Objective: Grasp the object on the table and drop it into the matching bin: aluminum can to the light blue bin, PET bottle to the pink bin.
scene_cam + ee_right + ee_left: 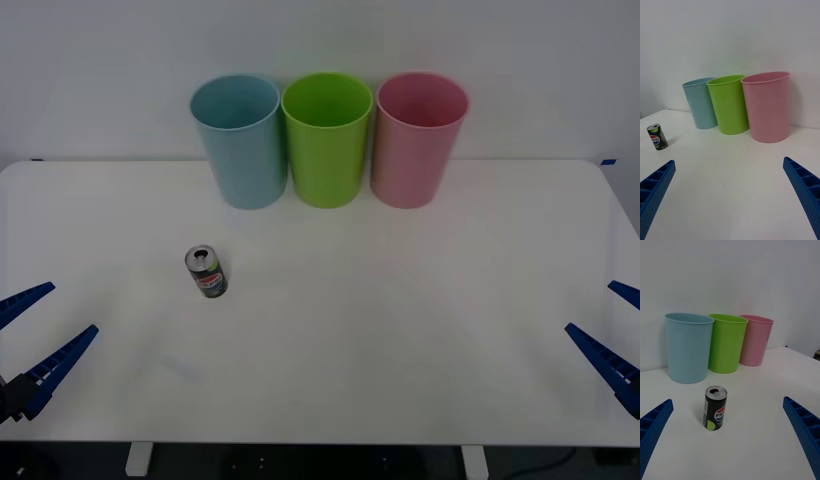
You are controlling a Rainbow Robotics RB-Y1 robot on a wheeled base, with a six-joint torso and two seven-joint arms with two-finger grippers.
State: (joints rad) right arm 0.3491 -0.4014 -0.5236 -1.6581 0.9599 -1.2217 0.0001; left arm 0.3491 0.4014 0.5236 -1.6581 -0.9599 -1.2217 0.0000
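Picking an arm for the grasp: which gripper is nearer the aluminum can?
Left. The left gripper waits open at the table's near-left edge, close to the aluminum can; the right gripper waits open at the far right edge.

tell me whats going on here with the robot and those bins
Nothing is held yet. The aluminum can stands upright on the table, in front of the light blue bin, on the robot's left. The left end effector and right end effector are open, raised at the table's near corners. The pink bin stands rightmost.
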